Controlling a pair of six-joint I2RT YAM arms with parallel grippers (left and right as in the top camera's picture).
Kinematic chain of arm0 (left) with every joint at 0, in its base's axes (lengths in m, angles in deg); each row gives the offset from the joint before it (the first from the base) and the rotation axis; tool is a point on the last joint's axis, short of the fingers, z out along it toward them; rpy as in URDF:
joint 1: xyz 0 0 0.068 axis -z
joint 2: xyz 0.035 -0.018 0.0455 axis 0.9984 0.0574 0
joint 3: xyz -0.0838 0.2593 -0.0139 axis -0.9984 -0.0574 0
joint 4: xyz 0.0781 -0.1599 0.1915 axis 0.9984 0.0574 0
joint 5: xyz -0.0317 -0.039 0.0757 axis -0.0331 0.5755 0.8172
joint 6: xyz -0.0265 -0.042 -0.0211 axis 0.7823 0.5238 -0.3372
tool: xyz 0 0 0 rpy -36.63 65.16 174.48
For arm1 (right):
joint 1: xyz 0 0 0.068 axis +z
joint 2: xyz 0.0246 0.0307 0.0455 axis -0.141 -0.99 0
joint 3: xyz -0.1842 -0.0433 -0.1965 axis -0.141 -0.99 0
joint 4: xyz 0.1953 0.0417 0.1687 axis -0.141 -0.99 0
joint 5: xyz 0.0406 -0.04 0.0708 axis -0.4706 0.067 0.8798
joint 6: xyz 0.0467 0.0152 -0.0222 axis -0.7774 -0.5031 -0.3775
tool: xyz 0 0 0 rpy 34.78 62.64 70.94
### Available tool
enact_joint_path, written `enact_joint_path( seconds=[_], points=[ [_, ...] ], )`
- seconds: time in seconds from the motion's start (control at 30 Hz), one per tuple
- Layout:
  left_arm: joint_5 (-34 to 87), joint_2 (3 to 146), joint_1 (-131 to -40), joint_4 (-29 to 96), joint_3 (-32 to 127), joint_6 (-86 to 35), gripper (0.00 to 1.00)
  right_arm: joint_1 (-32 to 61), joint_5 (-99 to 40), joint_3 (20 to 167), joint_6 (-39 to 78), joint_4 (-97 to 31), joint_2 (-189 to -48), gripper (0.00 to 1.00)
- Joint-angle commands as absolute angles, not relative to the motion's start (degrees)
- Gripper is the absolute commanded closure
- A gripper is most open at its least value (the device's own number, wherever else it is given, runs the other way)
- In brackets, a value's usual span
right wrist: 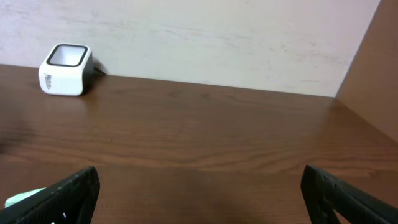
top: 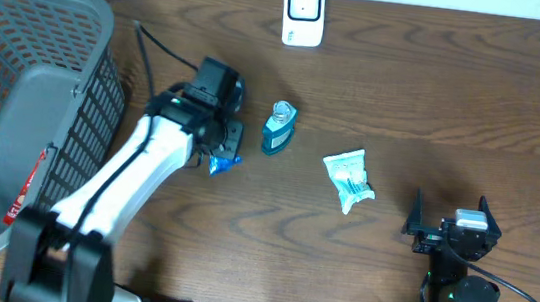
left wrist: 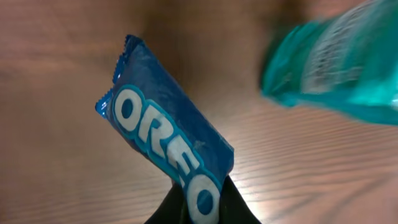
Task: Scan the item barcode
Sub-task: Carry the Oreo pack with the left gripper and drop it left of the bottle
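Note:
A blue Oreo packet (left wrist: 168, 143) is pinched at its lower end between my left gripper's (left wrist: 202, 208) black fingers; the gripper is shut on it. From above, the packet (top: 223, 162) pokes out under the left gripper (top: 218, 151), just left of a teal bottle (top: 277, 129). That bottle (left wrist: 336, 68) fills the upper right of the left wrist view, blurred. The white barcode scanner (top: 304, 13) stands at the table's far edge and also shows as the scanner (right wrist: 65, 69) in the right wrist view. My right gripper (top: 450, 228) rests near the front right, open and empty (right wrist: 199, 193).
A grey mesh basket (top: 24, 95) stands at the left, with a red-and-white item inside. A white-and-teal crumpled pouch (top: 349, 178) lies between the bottle and the right gripper. A black cable (top: 165, 48) runs behind the left arm.

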State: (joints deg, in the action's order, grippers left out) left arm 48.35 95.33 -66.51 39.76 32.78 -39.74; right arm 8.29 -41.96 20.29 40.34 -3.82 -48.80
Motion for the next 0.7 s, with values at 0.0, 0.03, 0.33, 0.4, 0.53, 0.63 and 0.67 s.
enact_joint_path(
  seconds=[0.0,0.03,0.33,0.4,0.53,0.63,0.67],
  points=[
    [49.1,98.5,-66.4,39.3,31.5,-37.4,0.59,8.8,-42.3,20.2,41.1,-4.0,-48.4,0.01],
    [49.1,99.4,-66.4,39.6,31.5,-37.3,0.36,8.8,-42.3,20.2,41.1,-4.0,-48.4,0.01],
    [49.1,94.4,-66.3,41.0,33.5,-37.4,0.04,8.8,-42.3,20.2,41.1,-4.0,-48.4,0.01],
    [49.3,91.5,-66.5,41.3,34.4,-37.4,0.03,8.8,-42.3,20.2,41.1,-4.0,-48.4,0.01],
    [52.2,84.9,-66.5,42.3,36.8,-37.4,0.0,8.8,-42.3,20.2,41.1,-4.0,-48.4,0.01],
    [56.9,79.0,-66.6,43.1,39.7,-37.4,0.02,8.8,-42.3,20.2,41.1,-4.0,-48.4,0.01],
    [58.8,77.1,-66.8,43.1,40.8,-37.4,0.02,8.8,-42.3,20.2,41.1,-4.0,-48.4,0.01]
  ],
)
